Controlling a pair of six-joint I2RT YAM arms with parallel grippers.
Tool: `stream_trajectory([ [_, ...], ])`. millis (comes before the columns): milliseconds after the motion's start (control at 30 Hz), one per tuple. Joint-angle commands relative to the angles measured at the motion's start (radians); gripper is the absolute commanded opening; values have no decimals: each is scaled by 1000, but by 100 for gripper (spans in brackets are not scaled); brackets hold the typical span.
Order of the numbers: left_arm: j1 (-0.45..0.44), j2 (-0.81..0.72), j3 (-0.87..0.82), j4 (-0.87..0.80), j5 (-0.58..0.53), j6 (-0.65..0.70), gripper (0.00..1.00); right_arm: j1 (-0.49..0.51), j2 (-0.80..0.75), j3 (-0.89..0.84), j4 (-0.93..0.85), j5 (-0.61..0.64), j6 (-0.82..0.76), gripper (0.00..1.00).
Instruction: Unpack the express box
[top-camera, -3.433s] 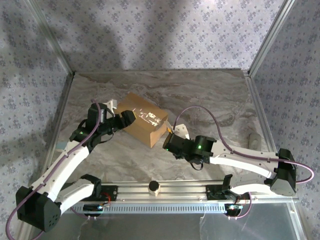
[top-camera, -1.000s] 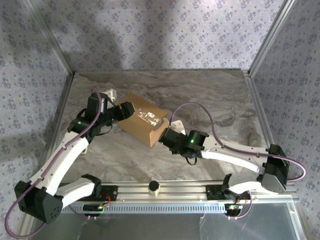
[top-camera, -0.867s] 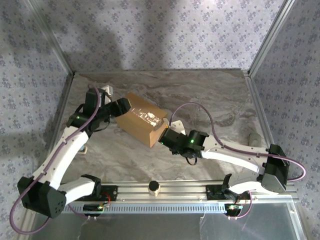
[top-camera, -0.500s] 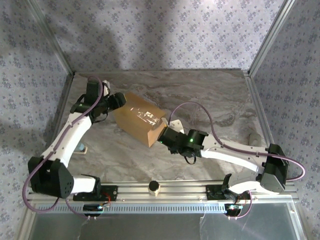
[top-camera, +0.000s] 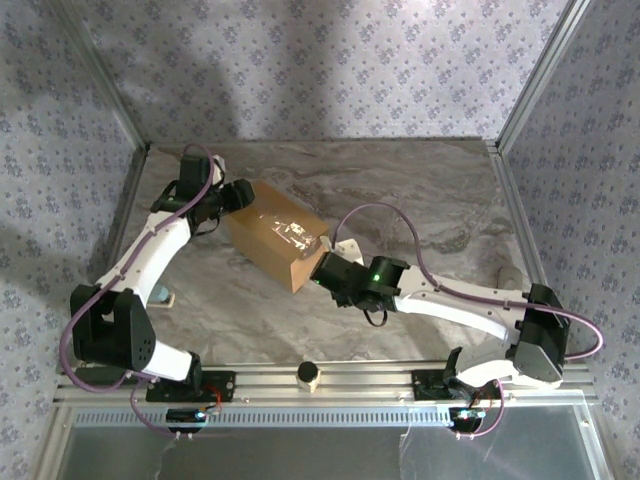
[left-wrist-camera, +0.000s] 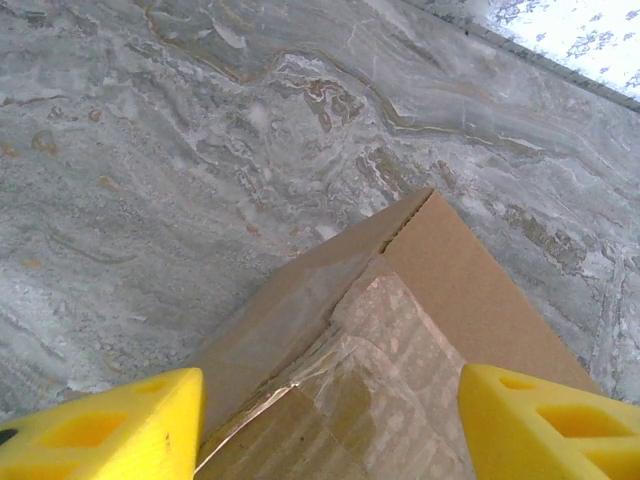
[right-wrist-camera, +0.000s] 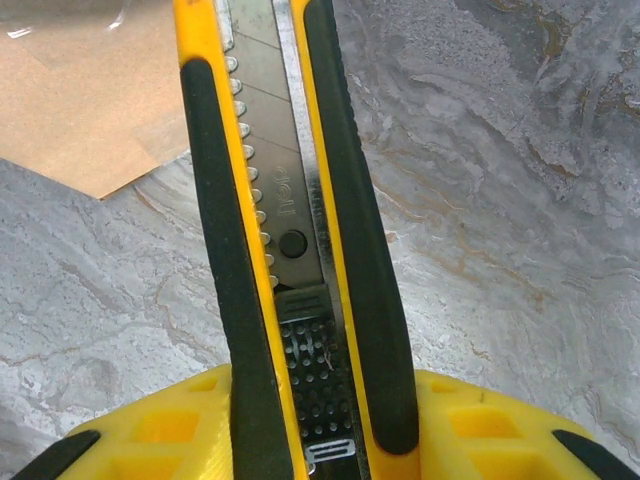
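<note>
The express box (top-camera: 275, 235), a tan carton with glossy clear tape on its top, lies at an angle left of the table's middle. My left gripper (top-camera: 235, 196) hovers open over its far left corner. In the left wrist view the taped corner of the express box (left-wrist-camera: 400, 330) lies between the yellow fingertips (left-wrist-camera: 100, 430), under the left gripper (left-wrist-camera: 330, 425). My right gripper (top-camera: 330, 268) is at the box's near right end, shut on a yellow and black utility knife (right-wrist-camera: 285, 200). In that wrist view the right gripper (right-wrist-camera: 310, 430) points the knife past the box's edge (right-wrist-camera: 80, 100).
A small pale cylinder (top-camera: 309, 374) stands on the front rail. A grey object (top-camera: 505, 275) lies by the right wall and a small pale item (top-camera: 163, 296) near the left wall. Metal frame posts and patterned walls close in the marble table (top-camera: 420, 190).
My left arm has swung back and left, carrying its gripper from the box's left side to its far left corner. The right gripper and knife have edged slightly toward the box's near end.
</note>
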Motion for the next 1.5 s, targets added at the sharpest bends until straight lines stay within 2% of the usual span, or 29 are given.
stream_trajectory([
  [0, -1, 9, -7, 30, 66, 14, 67, -4, 5, 49, 0, -20, -10, 0],
  [433, -1, -19, -96, 110, 146, -41, 66, -15, 54, 139, -51, -73, -24, 0],
  [1200, -2, -19, -78, 131, 165, -32, 66, -57, 147, 261, -209, -170, -88, 0],
  [1467, -1, -14, 5, 51, 147, 10, 66, -59, 153, 267, -230, -164, -88, 0],
])
